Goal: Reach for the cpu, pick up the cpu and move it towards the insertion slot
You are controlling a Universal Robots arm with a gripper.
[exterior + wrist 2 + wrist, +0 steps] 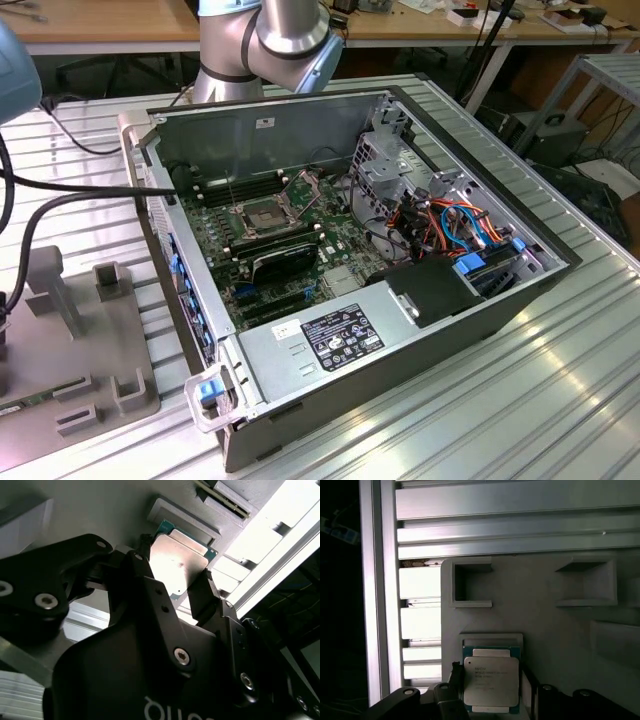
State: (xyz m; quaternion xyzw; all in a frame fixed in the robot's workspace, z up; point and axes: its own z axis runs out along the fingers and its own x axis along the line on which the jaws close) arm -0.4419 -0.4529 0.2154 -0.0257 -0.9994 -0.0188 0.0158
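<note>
elbow joints of the silver-blue arm (275,40) bend behind the open grey metal computer case (300,120) holding the silver-framed square insertion slot (262,218). in the second wrist view, the black gripper (175,562) has its fingers (202,592) spread, the thin pale-silver square cpu (182,555) between them. the first wrist view adds the moulded grey tray (545,630) cradling it.

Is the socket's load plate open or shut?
Open: in the exterior view the load plate stands hinged up beside the insertion slot, dark centre exposed.

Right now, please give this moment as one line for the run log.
phase: grasp | gripper: around cpu | cpu: flat in grey holder | insertion slot: inside open case
</note>
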